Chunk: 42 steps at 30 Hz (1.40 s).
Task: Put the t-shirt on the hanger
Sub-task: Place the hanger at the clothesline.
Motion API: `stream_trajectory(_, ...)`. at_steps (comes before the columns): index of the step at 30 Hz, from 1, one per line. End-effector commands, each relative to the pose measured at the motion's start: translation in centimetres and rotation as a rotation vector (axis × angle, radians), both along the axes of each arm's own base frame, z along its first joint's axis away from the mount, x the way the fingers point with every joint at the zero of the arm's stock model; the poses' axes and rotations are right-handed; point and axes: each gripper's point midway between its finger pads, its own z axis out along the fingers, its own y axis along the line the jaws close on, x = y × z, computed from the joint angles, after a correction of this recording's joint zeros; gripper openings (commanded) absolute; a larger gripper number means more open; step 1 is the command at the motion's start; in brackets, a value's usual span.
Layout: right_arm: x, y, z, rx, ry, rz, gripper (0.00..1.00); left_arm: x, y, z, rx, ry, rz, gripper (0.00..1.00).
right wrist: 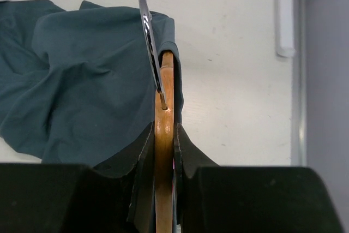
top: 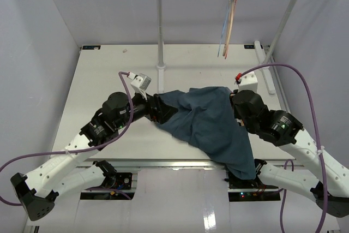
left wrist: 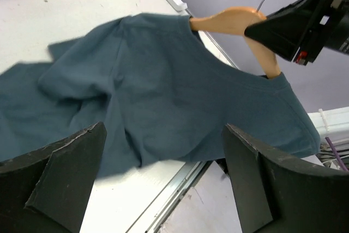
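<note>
right gripper point(right wrist: 163, 137) clamping hanger point(left wrist: 229, 20), t-shirt point(left wrist: 163, 80) draped over

Rack post point(top: 160, 25) stands seemingly just behind t-shirt point(top: 207, 124).

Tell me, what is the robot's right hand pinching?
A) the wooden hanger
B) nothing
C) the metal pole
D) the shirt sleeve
A: the right wrist view shows the right gripper closed on the wooden hanger, with the shirt draped over it.

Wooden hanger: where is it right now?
Right wrist view: the hanger sits edge-on in the right gripper's jaws, on the robot's right, both shoulders inside the t-shirt's collar.
</note>
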Motion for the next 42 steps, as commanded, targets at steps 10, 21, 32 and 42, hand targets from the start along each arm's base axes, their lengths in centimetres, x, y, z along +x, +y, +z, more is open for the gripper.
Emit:
stream_trajectory(10,7.5,-6.9,8.8,-0.228,-0.21,-0.516,0.08,0.8,-1.3,-3.5,-0.053,0.019,-0.001,0.98)
stream_trajectory(21,12.0,-6.8,21.6,-0.156,-0.506,-0.461,0.08,1.4,-3.6,-9.8,0.039,0.053,-0.088,0.98)
stream_trajectory(32,18.0,-5.9,21.1,-0.076,-0.556,-0.401,0.08,-0.2,-2.7,-13.5,0.074,0.018,-0.075,0.98)
stream_trajectory(42,23.5,-9.0,23.0,0.043,-0.609,-0.388,0.08,-0.6,-2.7,-14.0,0.087,0.013,-0.087,0.98)
